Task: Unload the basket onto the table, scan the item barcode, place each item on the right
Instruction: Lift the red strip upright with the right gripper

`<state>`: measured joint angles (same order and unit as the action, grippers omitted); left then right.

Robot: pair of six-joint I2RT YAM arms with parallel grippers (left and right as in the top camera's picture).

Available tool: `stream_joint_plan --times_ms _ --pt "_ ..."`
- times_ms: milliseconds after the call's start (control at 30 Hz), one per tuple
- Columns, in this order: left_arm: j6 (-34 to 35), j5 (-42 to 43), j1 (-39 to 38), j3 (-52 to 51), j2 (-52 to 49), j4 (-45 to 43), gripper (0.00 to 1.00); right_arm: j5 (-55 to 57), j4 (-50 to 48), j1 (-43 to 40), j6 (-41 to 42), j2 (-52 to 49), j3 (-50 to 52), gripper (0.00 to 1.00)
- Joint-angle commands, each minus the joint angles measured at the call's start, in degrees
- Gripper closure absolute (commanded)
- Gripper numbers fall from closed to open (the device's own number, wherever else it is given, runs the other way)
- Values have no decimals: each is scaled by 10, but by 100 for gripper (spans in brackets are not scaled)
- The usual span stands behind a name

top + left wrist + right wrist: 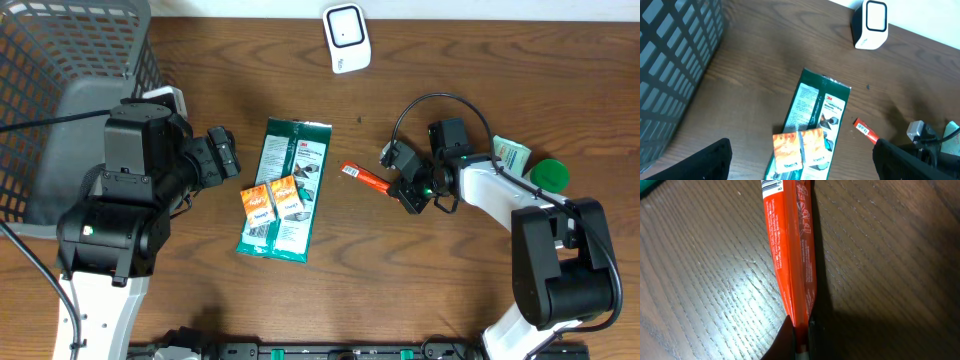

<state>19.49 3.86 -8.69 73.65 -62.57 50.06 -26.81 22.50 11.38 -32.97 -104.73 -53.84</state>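
Note:
An orange-red packet lies flat on the wooden table, a barcode printed at its far end. My right gripper is shut on its near end; in the right wrist view the packet is pinched edge-on between the two fingers. The white scanner stands at the table's back edge, well apart from the packet. My left gripper hangs open and holds nothing, just left of a green package. The left wrist view shows that package and the scanner.
Two small orange sachets rest on the green package. A grey plastic basket fills the back left corner. A green-capped bottle and a white tube lie at the right, behind my right arm.

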Motion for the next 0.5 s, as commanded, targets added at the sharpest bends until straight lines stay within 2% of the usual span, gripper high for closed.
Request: stream_joint_plan --times_ms 0,233,467 --pt "-1 -9 2 7 1 0 10 8 14 3 23 0 -4 99" --pt "-1 -9 2 7 1 0 10 30 126 3 124 69 -103 99" --pt "-1 -9 2 7 1 0 10 40 137 3 155 157 -116 99"
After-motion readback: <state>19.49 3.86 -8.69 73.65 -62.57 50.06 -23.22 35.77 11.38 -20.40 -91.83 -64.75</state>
